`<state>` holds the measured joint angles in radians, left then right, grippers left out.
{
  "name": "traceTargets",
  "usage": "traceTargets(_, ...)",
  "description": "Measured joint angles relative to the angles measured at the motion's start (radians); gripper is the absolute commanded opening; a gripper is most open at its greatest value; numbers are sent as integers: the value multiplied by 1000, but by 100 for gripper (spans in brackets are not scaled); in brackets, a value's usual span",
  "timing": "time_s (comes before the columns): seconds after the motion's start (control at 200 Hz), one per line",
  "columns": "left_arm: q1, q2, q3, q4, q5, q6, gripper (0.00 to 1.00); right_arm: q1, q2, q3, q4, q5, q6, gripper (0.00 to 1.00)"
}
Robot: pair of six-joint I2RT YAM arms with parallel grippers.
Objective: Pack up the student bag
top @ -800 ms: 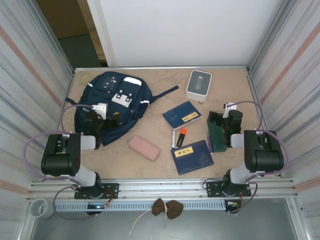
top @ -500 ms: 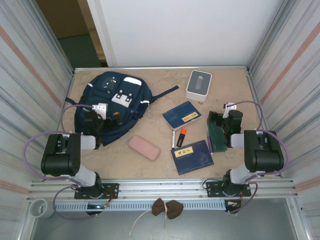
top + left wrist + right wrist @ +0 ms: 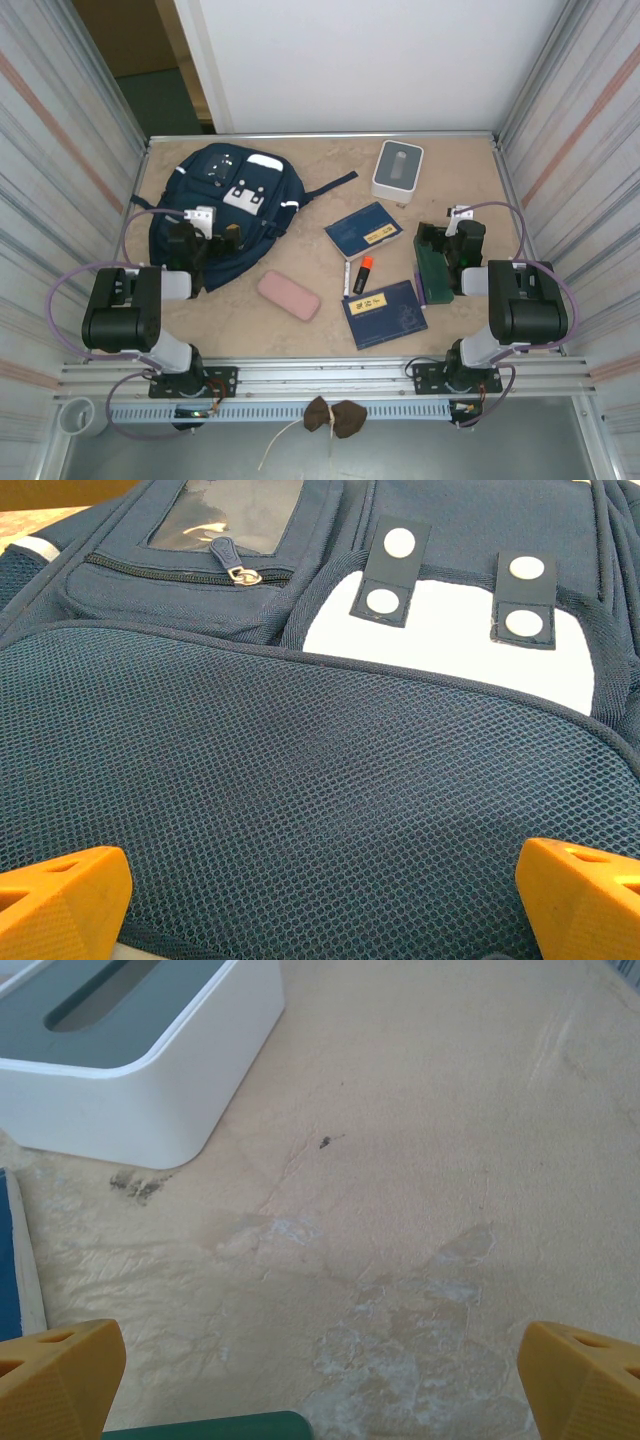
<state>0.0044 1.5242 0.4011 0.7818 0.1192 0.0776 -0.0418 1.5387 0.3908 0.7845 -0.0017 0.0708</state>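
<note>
Beige stone-look table (image 3: 300, 250), corrugated metal walls (image 3: 60, 150), student bag (image 3: 215, 195) far-left.

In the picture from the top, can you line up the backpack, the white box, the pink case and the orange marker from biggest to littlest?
1. student bag, by far the biggest.
2. white box.
3. pink case; these two look close, so that order is unsure.
4. orange marker, the smallest.
</note>
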Motion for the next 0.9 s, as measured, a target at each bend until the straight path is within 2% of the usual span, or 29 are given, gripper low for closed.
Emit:
traceTargets(0.215, 0, -5, 0, -3, -6, -1, 99, 0, -1, 0, -2, 5, 0, 99)
traceTargets(0.306, 0, -58, 11, -84, -29, -8, 99, 3, -40, 3, -58, 34, 7, 99)
traceTargets(0.506, 0, -302, 158, -415, -153, -132, 99, 5, -409, 61, -365, 169, 110, 99)
traceTargets(0.636, -10, -439, 183, -529, -139, -280, 99, 23, -576, 184, -576, 186, 217, 99)
traceTargets(0.746, -99, -481, 180, -617, -121, -373, 99, 150, -603, 275, -730, 172, 282, 100)
traceTargets(0.902, -332, -421, 222, -854, -204, -443, 99, 452, -424, 430, -929, 140, 338, 95)
